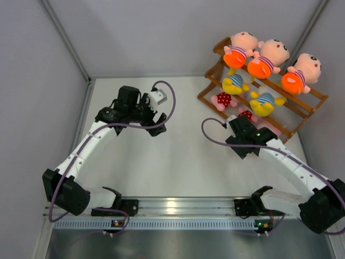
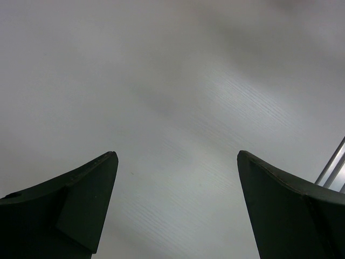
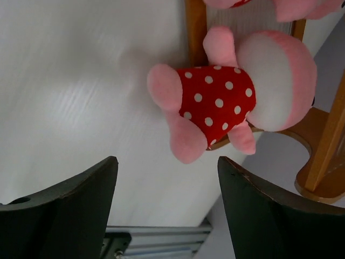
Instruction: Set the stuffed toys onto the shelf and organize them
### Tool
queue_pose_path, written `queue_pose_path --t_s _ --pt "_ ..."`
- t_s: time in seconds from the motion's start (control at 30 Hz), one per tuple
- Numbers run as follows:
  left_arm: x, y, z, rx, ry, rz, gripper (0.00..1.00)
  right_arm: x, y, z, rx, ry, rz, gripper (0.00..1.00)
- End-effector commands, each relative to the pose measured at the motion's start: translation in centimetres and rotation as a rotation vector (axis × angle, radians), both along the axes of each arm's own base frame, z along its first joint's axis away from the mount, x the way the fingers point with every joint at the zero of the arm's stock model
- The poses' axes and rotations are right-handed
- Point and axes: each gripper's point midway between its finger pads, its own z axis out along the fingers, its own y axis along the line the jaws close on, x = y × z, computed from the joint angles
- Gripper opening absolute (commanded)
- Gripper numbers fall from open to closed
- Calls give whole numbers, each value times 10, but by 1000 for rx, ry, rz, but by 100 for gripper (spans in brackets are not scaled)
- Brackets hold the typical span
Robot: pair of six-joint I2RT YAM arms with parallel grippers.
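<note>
Both wide, empty: left hand (image 2: 177,156) over worktop (image 2: 161,75); right hand (image 3: 167,160) short of a pink doll (image 3: 215,102), another cropped above.

3 peach dolls (image 1: 242,46), 2 yellow (image 1: 235,82), 2 pink (image 1: 222,100) vis., 1 shelf (image 1: 317,94)

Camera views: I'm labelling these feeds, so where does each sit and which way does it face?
Top external: above and behind, looking down on the table, the left arm, the right arm and the shelf.
Left wrist: on the left arm, facing bare table past its open left gripper.
Right wrist: on the right arm, facing a pink polka-dot doll at the shelf past its open right gripper.
Shared: top and right wrist both show the shelf.
</note>
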Motion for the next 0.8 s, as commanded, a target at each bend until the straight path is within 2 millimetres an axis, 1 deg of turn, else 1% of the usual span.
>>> queue_pose_path --t_s 0.0,0.03,0.07,0.17,0.2,0.23,0.3,0.37,0.4,0.47,0.57,0.6,0.67,0.7,0.77 --pt "2 0 -1 14 -23 -22 98 10 -28 1 -303 -13 54 75" --pt "2 -1 -1 10 -20 -29 98 13 -24 0 -318 -20 67 76" --pt "1 -3 -2 5 -10 -36 98 20 -22 0 -325 -39 79 76" --pt "2 -6 -4 1 -4 -47 98 22 -19 -21 -362 21 142 78" --pt "2 -6 -4 0 0 -48 98 25 -17 -31 -377 37 147 78" --pt "3 -6 -4 2 -2 -50 98 23 -23 -41 -413 61 147 79" --pt "5 -7 -6 6 1 -52 98 29 -28 -52 -488 69 133 78" --pt "7 -8 -6 7 0 -56 98 33 -28 -61 -516 93 139 76" --pt "7 -8 -7 9 0 -55 98 38 -28 -58 -529 77 125 73" --pt "9 -8 -4 7 -7 -56 98 43 -30 -62 -560 84 109 69" --pt "11 -9 -6 12 -3 -59 98 49 -36 -67 -580 89 80 53" --pt "11 -10 -7 9 0 -64 98 52 -38 -66 -582 82 59 39" --pt "11 -10 -7 8 3 -66 98 55 -42 -65 -592 70 32 25" --pt "12 -11 -8 8 5 -66 98 57 -45 -62 -590 58 8 13" --pt "13 -11 -8 10 3 -68 98 61 -45 -54 -558 23 -15 3"
